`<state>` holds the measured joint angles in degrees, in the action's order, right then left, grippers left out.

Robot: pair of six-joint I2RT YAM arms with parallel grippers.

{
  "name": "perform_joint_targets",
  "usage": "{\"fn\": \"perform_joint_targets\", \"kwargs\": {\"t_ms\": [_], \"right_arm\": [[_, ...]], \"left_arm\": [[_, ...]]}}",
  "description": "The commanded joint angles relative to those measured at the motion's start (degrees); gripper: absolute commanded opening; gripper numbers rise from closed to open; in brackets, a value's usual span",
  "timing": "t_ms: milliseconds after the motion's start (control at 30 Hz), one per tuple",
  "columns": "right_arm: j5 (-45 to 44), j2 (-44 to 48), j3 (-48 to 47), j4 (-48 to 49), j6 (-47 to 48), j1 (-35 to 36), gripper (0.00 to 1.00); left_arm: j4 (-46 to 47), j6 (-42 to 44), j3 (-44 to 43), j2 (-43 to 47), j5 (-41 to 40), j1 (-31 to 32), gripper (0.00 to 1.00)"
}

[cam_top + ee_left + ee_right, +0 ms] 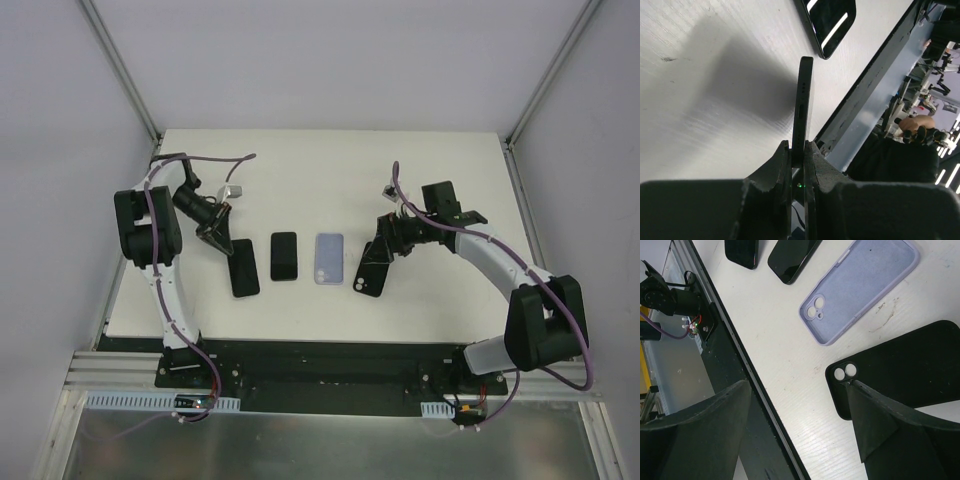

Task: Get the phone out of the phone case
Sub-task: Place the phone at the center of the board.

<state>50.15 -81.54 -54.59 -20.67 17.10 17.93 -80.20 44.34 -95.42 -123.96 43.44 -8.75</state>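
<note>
The left gripper (215,232) is clamping its fingers together on one end of a black phone (804,100), which is sitting out of any case toward the tabletop's (330,180) near left corner. The right gripper (385,248) is holding its fingers wide apart over an empty black case (900,365). A second phone (284,256) and a lavender case (860,290) are lying between them.

A white counter (400,170) has a black mounting strip (330,360) along its near edge and a grey frame post (122,70) at its far left corner.
</note>
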Motion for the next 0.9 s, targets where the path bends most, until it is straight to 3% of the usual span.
{"fn": "perform_joint_targets", "kwargs": {"t_ms": [0, 467, 867], "right_arm": [[0.8, -0.6, -0.2, 1.3, 0.0, 0.3, 0.84], [0.9, -0.2, 0.0, 0.6, 0.4, 0.4, 0.86], [0.9, -0.4, -0.3, 0.4, 0.5, 0.4, 0.86]], "left_arm": [[-1.6, 0.1, 0.2, -2.5, -7.2, 1.0, 0.05], [2.7, -4.7, -8.5, -9.6, -10.7, 1.7, 0.07], [6.1, -8.7, -15.6, -15.3, -13.2, 2.6, 0.24]]}}
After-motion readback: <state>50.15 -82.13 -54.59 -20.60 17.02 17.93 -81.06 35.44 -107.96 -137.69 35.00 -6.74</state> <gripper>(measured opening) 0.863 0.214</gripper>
